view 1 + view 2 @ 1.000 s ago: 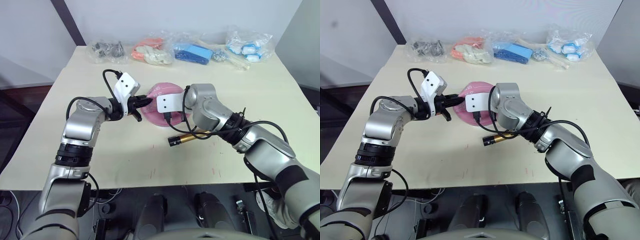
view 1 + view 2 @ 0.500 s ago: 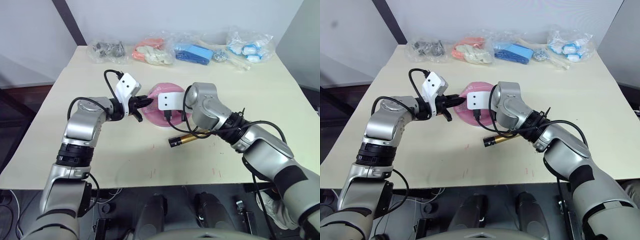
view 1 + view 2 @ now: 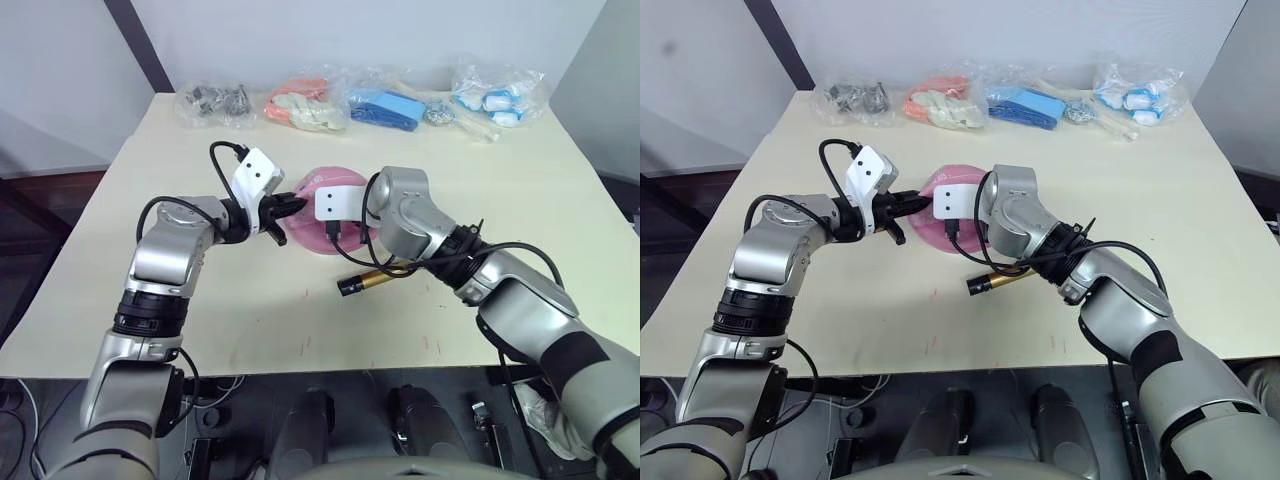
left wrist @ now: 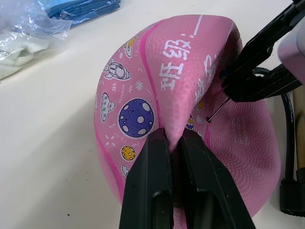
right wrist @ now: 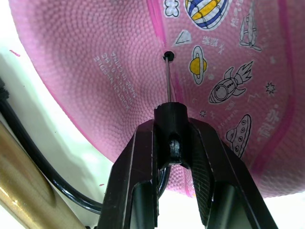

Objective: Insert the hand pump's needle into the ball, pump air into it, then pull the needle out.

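The pink ball [image 3: 340, 190], limp and folded, lies mid-table. Its cartoon stickers [image 4: 136, 117] face the left wrist view. My left gripper [image 4: 174, 138] is shut on a raised fold of the ball, reaching in from its left. My right gripper [image 5: 171, 126] is shut on the needle's black fitting [image 5: 170, 114]. The thin needle [image 5: 167, 78] points at the ball, and its tip touches the small black valve hole [image 5: 167, 56]; most of its length shows outside. The gold-brown hand pump [image 3: 375, 280] lies on the table in front of the ball, and its black hose [image 5: 33, 157] runs up to the fitting.
Clear plastic bags line the table's far edge: grey parts [image 3: 212, 100], pink-orange items [image 3: 300, 105], blue items [image 3: 385, 105] and blue-white items [image 3: 495, 95]. Bare tabletop [image 3: 250, 310] lies in front of the arms.
Both grippers keep their holds in the same places. The pump lies where it was.
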`<move>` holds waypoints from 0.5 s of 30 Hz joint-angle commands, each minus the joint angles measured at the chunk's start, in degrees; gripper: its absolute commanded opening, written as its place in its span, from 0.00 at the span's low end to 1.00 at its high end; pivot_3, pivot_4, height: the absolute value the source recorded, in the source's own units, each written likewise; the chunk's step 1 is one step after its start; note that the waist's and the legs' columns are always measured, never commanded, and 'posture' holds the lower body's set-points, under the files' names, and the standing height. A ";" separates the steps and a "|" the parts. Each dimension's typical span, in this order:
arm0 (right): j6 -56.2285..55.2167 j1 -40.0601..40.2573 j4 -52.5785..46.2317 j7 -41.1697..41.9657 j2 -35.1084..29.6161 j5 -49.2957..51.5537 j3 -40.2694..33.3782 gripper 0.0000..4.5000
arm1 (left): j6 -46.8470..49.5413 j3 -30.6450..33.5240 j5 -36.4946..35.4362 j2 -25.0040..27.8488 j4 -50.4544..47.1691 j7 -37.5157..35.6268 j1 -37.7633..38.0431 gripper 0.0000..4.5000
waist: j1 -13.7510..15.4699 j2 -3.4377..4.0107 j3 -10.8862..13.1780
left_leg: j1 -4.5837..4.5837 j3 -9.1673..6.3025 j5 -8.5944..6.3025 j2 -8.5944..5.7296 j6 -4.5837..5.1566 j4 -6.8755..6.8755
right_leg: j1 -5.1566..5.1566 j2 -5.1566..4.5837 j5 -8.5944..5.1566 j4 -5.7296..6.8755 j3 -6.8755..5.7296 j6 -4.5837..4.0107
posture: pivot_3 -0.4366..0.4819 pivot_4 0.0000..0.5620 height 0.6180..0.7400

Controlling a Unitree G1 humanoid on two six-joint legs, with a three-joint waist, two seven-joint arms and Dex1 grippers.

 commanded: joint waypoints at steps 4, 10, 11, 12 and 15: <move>0.58 0.43 1.51 0.08 1.52 0.76 -1.17 0.09 | 0.66 -0.68 -0.93 -0.85 -2.17 -0.56 0.92 0.01 | -0.09 0.00 0.00 | 0.01 -0.04 0.02 0.00 -0.03 0.00 | 0.00 0.02 0.00 0.01 -0.02 0.00 | 0.48 0.27 1.00; 1.00 0.14 0.90 0.14 2.77 1.27 -2.15 0.09 | 1.00 -0.57 -0.97 -1.05 -2.12 -0.82 1.31 0.01 | -0.10 0.00 0.00 | 0.01 -0.05 0.02 0.00 -0.03 0.00 | 0.01 0.02 0.00 0.00 -0.02 0.00 | 0.48 0.27 1.00; 1.09 0.14 0.81 0.14 2.94 1.46 -2.38 0.09 | 1.04 -0.54 -1.00 -1.05 -2.22 -0.85 1.41 0.01 | -0.13 0.00 0.00 | 0.01 -0.05 0.02 0.00 -0.03 0.00 | 0.01 0.02 0.00 0.00 -0.03 0.00 | 0.48 0.27 1.00; 1.18 0.14 0.73 0.18 3.15 1.69 -2.69 0.09 | 1.10 -0.52 -1.03 -1.07 -2.30 -0.88 1.49 0.01 | -0.15 0.00 0.00 | 0.01 -0.05 0.02 0.00 -0.03 0.00 | 0.01 0.01 0.00 0.00 -0.02 0.00 | 0.48 0.27 1.00; 1.91 0.03 0.00 0.68 3.87 2.77 -3.79 0.09 | 1.22 -0.45 -1.05 -1.15 -2.43 -0.98 1.70 0.01 | -0.15 0.00 0.00 | 0.00 -0.07 0.02 0.00 -0.03 -0.01 | 0.01 0.02 0.00 0.00 -0.04 -0.01 | 0.48 0.27 1.00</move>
